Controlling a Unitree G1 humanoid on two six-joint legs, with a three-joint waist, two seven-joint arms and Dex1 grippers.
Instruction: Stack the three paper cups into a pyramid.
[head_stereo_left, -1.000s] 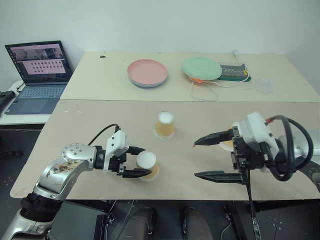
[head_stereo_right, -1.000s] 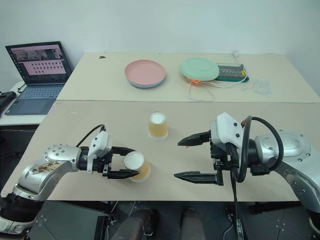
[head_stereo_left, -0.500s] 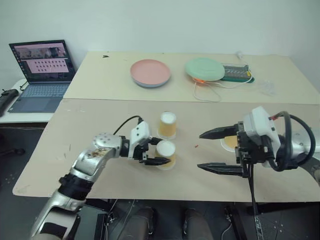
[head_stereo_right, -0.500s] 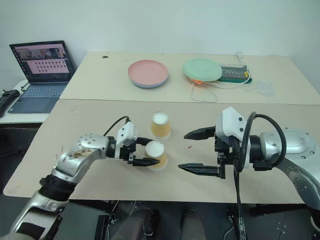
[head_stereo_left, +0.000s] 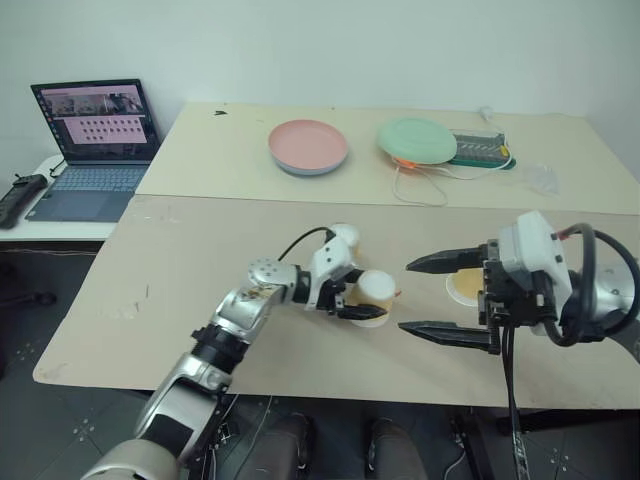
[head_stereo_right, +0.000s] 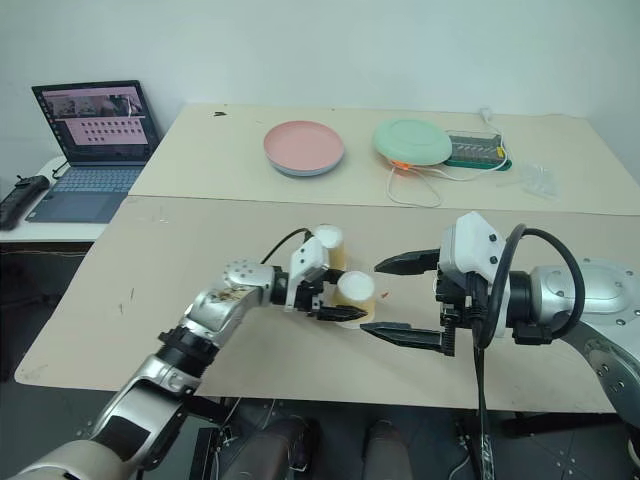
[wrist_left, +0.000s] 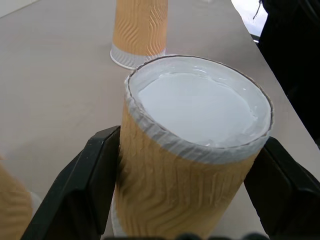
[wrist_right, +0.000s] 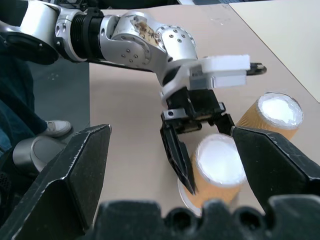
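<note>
**Left hand grips one cup mid-table, right hand waits wide open**

Starting at the left, you see a laptop (head_stereo_left: 95, 135) on a low side surface off the table's (head_stereo_left: 170, 290) left edge. Your left hand (head_stereo_left: 352, 300) reaches toward the middle of the near table and is clamped on an upside-down paper cup (head_stereo_left: 375, 293), one black finger on each ribbed side, white base up. A second cup (head_stereo_right: 329, 247) stands upside down just behind the hand, farther from the near edge. At the back table, a pink plate (head_stereo_left: 308, 146) and a green plate (head_stereo_left: 417, 140) sit side by side. Further right, your right hand (head_stereo_left: 452, 297) has its fingers spread wide and holds nothing, pointing at the gripped cup. A third cup (head_stereo_left: 467, 288) lies behind that hand's fingers, partly hidden.
</note>
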